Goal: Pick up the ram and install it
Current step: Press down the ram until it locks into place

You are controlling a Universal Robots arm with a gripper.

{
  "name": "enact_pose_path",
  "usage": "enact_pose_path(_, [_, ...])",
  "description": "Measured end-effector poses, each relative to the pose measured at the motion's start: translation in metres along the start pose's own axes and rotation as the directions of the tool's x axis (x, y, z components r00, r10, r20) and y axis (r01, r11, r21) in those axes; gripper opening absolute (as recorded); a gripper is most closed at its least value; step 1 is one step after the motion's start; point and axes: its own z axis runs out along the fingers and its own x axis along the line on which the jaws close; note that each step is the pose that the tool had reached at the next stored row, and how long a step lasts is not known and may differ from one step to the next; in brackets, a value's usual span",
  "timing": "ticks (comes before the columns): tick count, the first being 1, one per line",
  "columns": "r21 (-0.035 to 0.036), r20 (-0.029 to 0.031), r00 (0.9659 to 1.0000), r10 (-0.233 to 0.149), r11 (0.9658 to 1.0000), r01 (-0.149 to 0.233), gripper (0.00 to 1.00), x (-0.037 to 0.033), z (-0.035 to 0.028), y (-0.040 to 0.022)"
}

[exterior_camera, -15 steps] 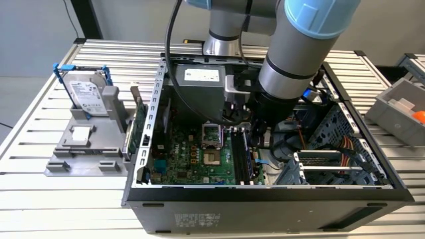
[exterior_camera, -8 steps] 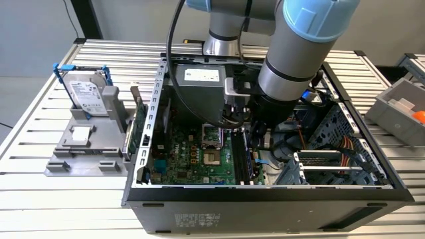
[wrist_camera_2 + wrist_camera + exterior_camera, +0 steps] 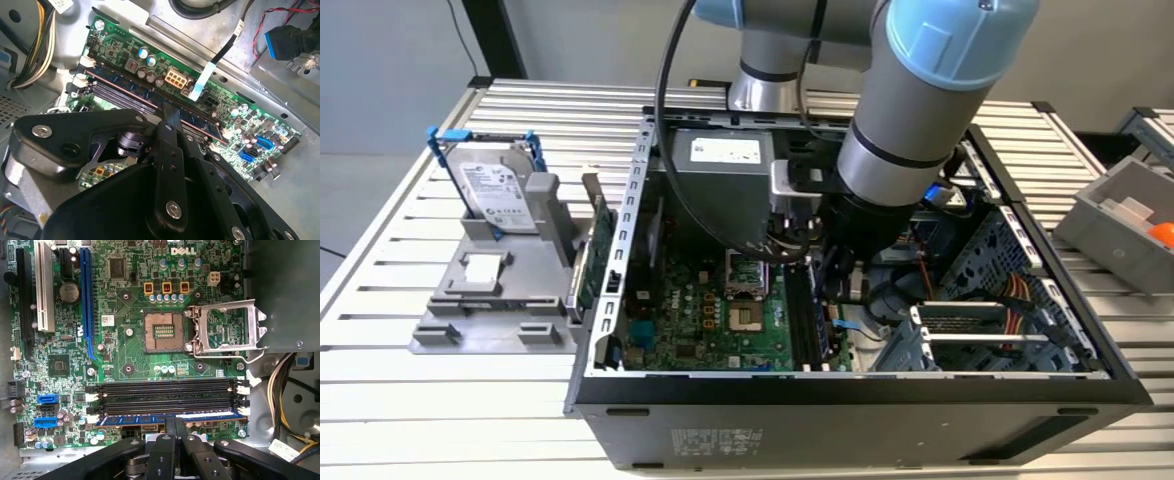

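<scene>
I have the gripper (image 3: 175, 432) clamped on the ram (image 3: 165, 418), which sits in the slot (image 3: 165, 412) directly under my fingertips; whether it's fully seated, I can't tell.

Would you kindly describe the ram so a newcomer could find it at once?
Look inside the open computer case at the green motherboard. Along one edge run parallel black memory slots. The ram is the blue stick standing in the outermost slot, under the gripper; the other slots are empty.

slots (image 3: 165, 395): 3 free | cables (image 3: 280, 390) crowd one end (case wall beyond)
</scene>
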Motion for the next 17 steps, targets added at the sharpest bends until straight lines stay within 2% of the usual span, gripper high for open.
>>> enact_pose_path(12, [-0.0004, -0.0023, 1.0000, 0.000, 1.0000, 0.000, 0.00, 0.0009, 0.0202, -0.0008])
enact_pose_path(14, [-0.0007, -0.0043, 1.0000, 0.000, 1.0000, 0.000, 0.00, 0.0007, 0.0202, -0.0008])
enact_pose_path(15, [-0.0008, -0.0053, 1.0000, 0.000, 1.0000, 0.000, 0.00, 0.0004, 0.0180, -0.0007])
enact_pose_path(17, [0.0005, 0.0022, 1.0000, 0.000, 1.0000, 0.000, 0.00, 0.0001, 0.0121, -0.0005])
